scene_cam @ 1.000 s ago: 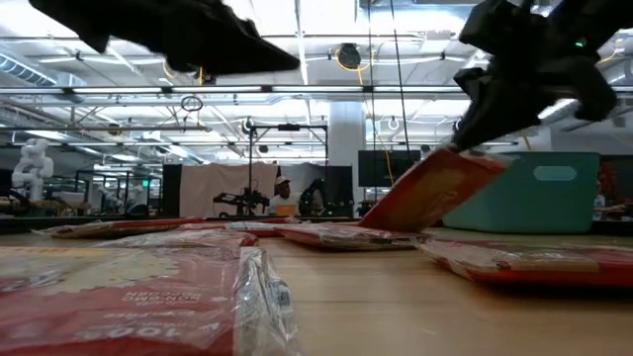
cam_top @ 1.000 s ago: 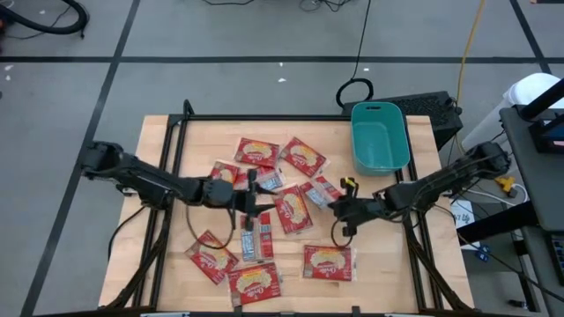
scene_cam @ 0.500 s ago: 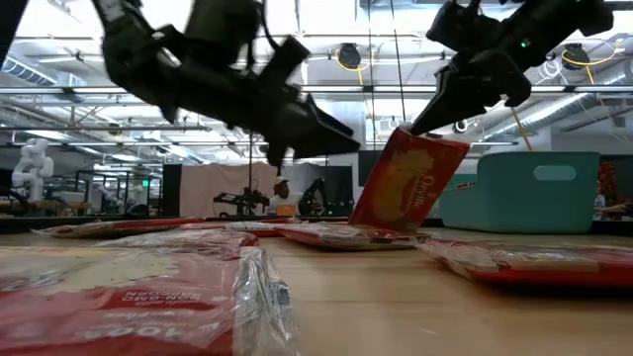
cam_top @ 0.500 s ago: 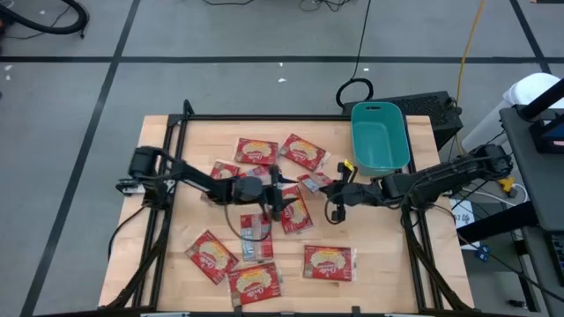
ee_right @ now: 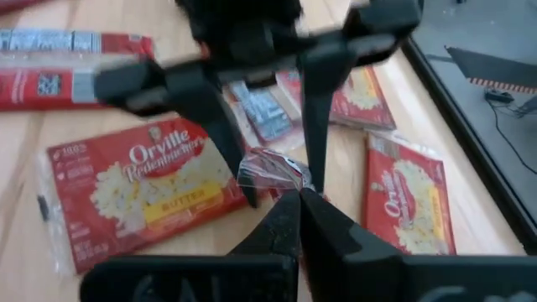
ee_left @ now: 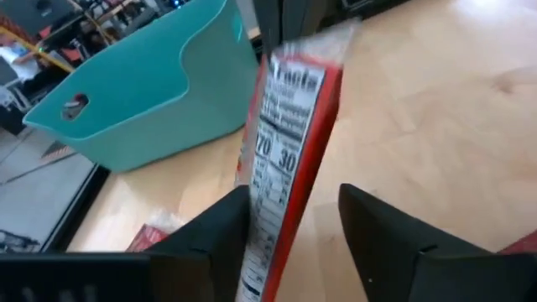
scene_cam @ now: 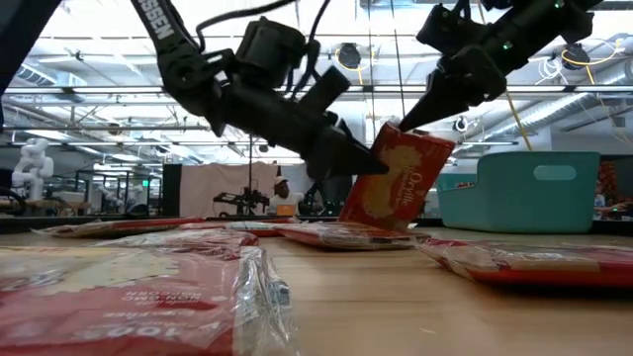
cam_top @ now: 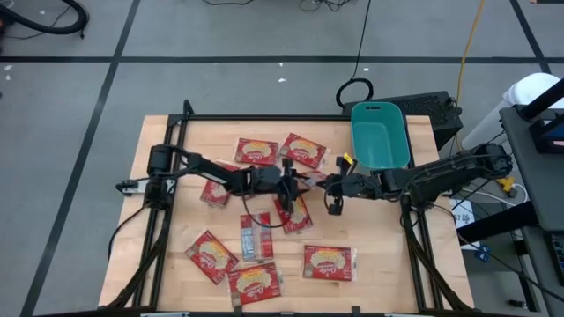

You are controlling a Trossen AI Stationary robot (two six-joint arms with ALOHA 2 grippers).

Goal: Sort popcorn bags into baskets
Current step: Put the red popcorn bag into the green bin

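A red popcorn bag point(scene_cam: 401, 183) stands steeply tilted near the table's middle. My right gripper point(scene_cam: 404, 123) is shut on its top and comes in from the right. My left gripper point(ee_left: 294, 189) is open and comes in from the left, one finger on each side of the bag point(ee_left: 289, 126), which shows edge-on there. From above, both grippers meet at this bag point(cam_top: 310, 182). Several more popcorn bags lie flat, among them one point(cam_top: 256, 151) farther back and one point(cam_top: 328, 261) nearer. The teal basket point(cam_top: 381, 136) stands at the far right, holding no bag. My right gripper pinches the bag's upper sealed end point(ee_right: 268, 174) between its two shut fingers, slanting down from the table's right. The bag hangs tilted below them, with its lower edge point(scene_cam: 381, 223) down among the flat bags. My left gripper straddles the bag's face and back; one finger point(ee_left: 231, 210) lies close against it, and I cannot tell whether it touches.
Flat bags ring the table's middle, one point(cam_top: 253, 236) grey side up and one point(cam_top: 210, 255) near the front left. A black frame point(cam_top: 264, 117) runs along the table's far edge. Bare wood point(cam_top: 379, 255) lies at the front right.
My left gripper has swung toward the table's right and down, until its fingers straddle the held bag. My right gripper has drawn the bag's top up and toward the far edge. The bag has tipped from a low slant to nearly upright, its lower edge staying down.
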